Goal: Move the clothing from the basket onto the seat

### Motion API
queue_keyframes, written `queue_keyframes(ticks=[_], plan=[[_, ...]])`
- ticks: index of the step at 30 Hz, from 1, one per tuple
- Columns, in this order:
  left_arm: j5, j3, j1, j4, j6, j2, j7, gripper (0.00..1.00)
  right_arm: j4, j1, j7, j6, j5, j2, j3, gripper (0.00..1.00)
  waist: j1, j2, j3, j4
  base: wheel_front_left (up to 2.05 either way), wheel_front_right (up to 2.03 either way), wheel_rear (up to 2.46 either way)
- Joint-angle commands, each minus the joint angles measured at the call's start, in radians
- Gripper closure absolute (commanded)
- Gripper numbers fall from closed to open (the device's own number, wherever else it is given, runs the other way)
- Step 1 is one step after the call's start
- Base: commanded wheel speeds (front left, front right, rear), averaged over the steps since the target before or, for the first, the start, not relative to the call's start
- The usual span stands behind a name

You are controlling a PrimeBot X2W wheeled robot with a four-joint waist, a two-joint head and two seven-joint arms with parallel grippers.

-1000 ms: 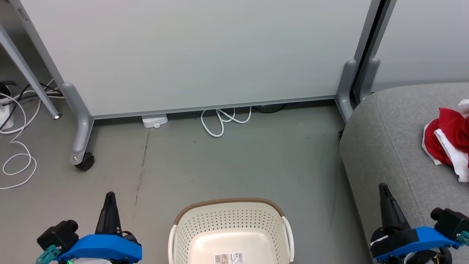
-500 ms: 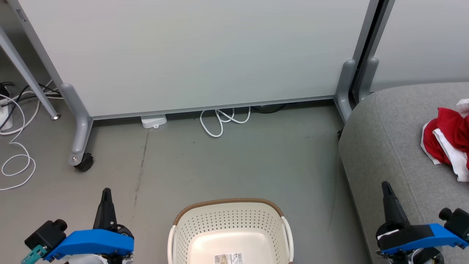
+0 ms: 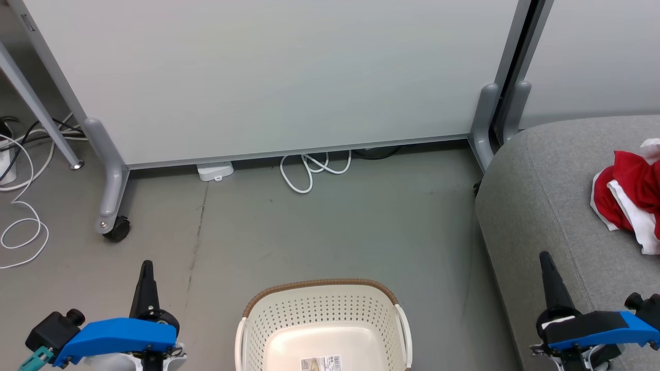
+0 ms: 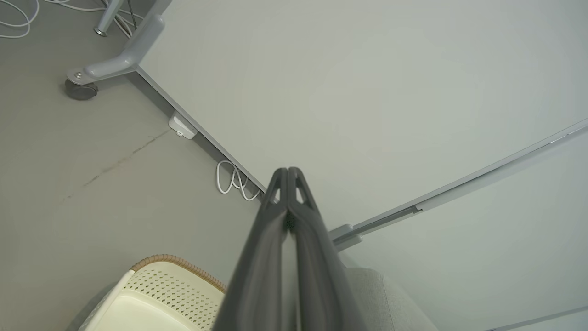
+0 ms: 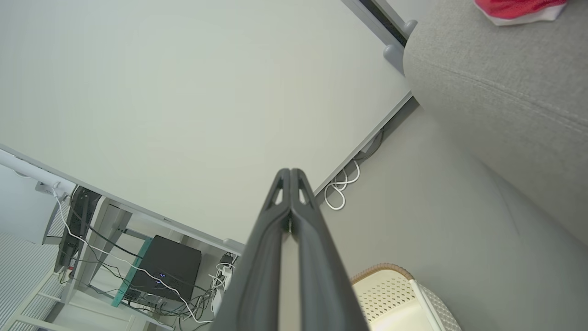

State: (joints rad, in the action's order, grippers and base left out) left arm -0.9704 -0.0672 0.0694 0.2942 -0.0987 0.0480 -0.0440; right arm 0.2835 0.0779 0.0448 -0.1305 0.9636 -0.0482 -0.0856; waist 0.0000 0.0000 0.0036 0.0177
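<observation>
The clothing [image 3: 626,198] lies bunched on the seat [image 3: 541,206] at the right, apart from the basket [image 3: 319,284] on the floor [image 3: 319,232], near centre. The left end effector [image 3: 147,268] and right end effector [image 3: 544,259] flank it, fingers pressed together, gripping nothing.

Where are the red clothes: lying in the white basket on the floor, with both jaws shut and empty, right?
Not quite. The head view shows the clothing on the grey seat; the basket holds just a label in its visible part. It does stand on the floor, and the left gripper and right gripper have jaws shut, empty.
</observation>
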Motion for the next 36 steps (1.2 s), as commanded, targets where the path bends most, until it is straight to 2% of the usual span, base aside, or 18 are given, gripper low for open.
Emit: queue_keyframes(ticks=[1,36], plan=[[-0.022,-0.007,0.028,-0.015,-0.001,0.003,0.006,1.00,-0.014,0.027,-0.007,0.000,0.023,-0.003,-0.003,1.00,0.0000,0.0000,0.000,0.000,0.00,0.00,0.00],[-0.376,-0.033,0.040,-0.053,-0.003,0.003,0.095,1.00,-0.024,0.041,-0.097,0.000,0.381,-0.003,-0.020,1.00,0.0000,0.0000,-0.002,-0.009,0.00,0.00,0.00]])
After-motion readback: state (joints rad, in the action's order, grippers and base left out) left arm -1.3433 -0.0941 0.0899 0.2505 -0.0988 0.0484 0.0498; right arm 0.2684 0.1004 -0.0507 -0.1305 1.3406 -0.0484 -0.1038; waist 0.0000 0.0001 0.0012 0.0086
